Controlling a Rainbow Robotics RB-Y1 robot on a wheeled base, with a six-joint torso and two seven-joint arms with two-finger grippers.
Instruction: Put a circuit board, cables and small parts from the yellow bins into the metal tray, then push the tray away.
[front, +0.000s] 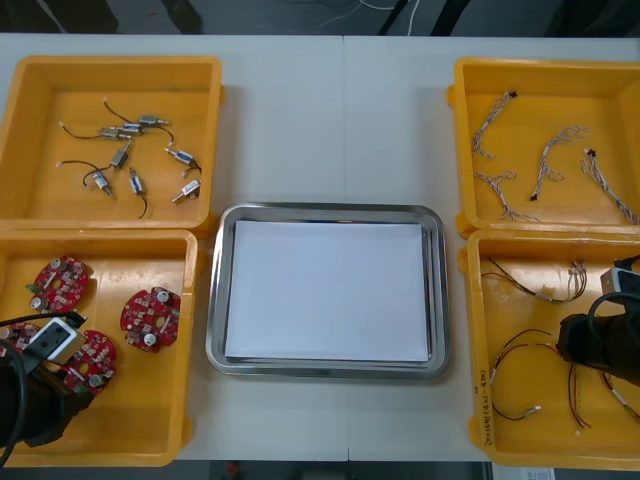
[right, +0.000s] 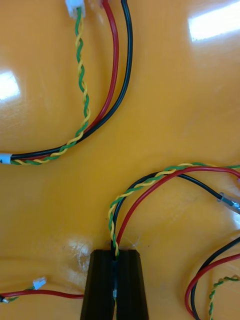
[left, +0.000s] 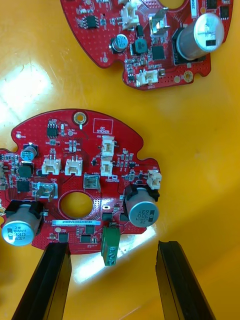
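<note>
Nothing yet in the metal tray: to its left, the left gripper spreads its fingers at a circuit board; to its right, the right gripper fingers pinch a cable.

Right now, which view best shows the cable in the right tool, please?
Right wrist view: the right tool is shut on the cable, strands plain. Front view: thin loops in a bin, grip hidden. Left wrist view: boards, the open left tool.

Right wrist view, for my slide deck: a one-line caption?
Right tool shut on a red, black and green-yellow cable lying in a yellow bin.
</note>
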